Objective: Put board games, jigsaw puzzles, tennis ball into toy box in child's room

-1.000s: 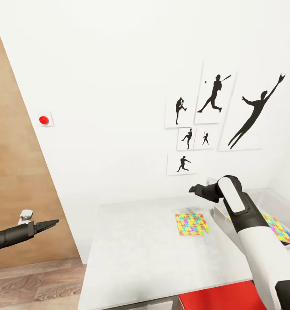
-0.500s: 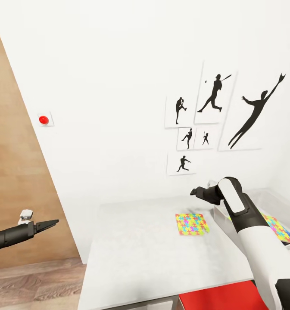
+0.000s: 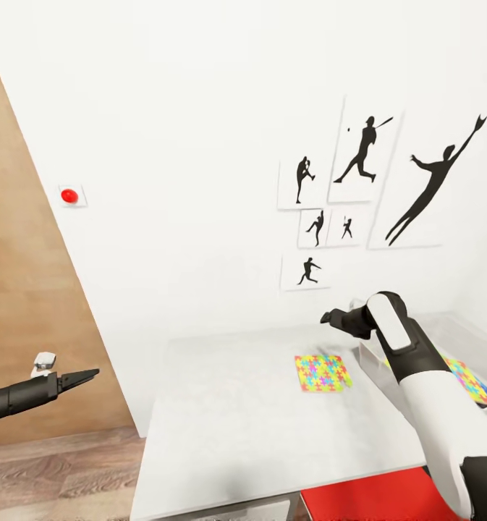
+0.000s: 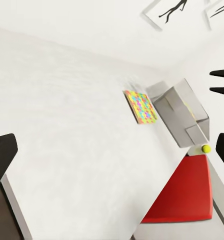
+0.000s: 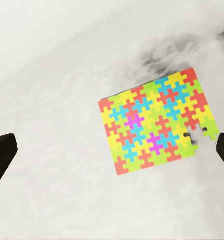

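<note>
A multicoloured jigsaw puzzle [image 3: 322, 373] lies flat on the white table [image 3: 236, 427], right of centre in the head view. Just beside it, toward the right edge of the frame, stands the grey toy box [image 3: 370, 356] with a second puzzle [image 3: 473, 381] inside — part of that box is hidden behind the right arm. In the left wrist view a small tennis ball [image 4: 206, 148] sits by the box's corner, next to a red surface [image 4: 184, 192] whose nature is hard to make out.

The right gripper [image 3: 330, 317] hovers above the table, over the loose puzzle; its wrist view shows the two fingertips far apart at the frame's edges, nothing between them. The left gripper [image 3: 85, 375] hangs at lower left, off the table's edge, fingers spread in its wrist view and empty.

Behind the table a white wall carries black sport-silhouette pictures [image 3: 359, 155] at upper right and a red button [image 3: 69, 195] at upper left — a wooden panel [image 3: 19, 304] fills the left side, above a wood floor [image 3: 55, 477].
</note>
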Robot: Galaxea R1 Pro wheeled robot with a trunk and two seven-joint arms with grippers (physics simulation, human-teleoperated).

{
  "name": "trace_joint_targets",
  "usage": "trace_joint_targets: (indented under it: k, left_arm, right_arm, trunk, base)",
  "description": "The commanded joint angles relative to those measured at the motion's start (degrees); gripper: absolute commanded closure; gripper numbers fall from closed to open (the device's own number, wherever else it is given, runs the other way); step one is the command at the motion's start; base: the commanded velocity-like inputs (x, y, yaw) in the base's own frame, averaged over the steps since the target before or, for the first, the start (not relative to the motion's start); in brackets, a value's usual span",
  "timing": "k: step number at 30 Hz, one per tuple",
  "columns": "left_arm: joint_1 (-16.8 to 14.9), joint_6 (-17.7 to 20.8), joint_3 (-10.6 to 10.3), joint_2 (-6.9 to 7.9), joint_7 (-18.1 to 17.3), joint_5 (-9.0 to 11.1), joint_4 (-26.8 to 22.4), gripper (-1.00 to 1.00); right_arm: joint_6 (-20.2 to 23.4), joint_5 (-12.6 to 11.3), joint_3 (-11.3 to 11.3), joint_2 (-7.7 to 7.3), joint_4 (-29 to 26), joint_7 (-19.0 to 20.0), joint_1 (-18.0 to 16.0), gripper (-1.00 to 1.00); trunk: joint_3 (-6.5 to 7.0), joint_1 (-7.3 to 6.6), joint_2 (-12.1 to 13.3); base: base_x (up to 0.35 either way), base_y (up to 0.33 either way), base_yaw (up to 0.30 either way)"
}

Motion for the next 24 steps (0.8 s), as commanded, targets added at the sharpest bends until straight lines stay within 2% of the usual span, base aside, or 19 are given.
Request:
trace_joint_targets:
  k: [1, 13, 24]
  left_arm:
    - [-0.09, 0.60, 0.23, -0.03, -0.47, -0.60, -0.04, -1.00]
    - [-0.09, 0.60, 0.34, 0.02, -0.47, -0.60, -0.04, -1.00]
    - [-0.09, 0.60, 0.35, 0.02, -0.47, -0.60, -0.04, -1.00]
  right_arm:
    - [0.06, -0.58, 0.17, -0.05, 0.33, -0.60, -0.31, -1.00]
    - [-0.34, -0.45, 0.12, 0.19, 4.55, -0.63, -3.54, -1.00]
    - [-1.95, -0.43, 0.11, 0.11, 6.72, -0.63, -4.76, -1.00]
  trunk:
    - [-0.23, 0.04, -0.15]
    - [-1.35, 0.04, -0.15]
    - [-2.38, 0.04, -0.15]
  base:
    - [0.000, 0.000, 0.000]
    - [0.000, 0.000, 0.000]
    - [0.000, 0.000, 0.000]
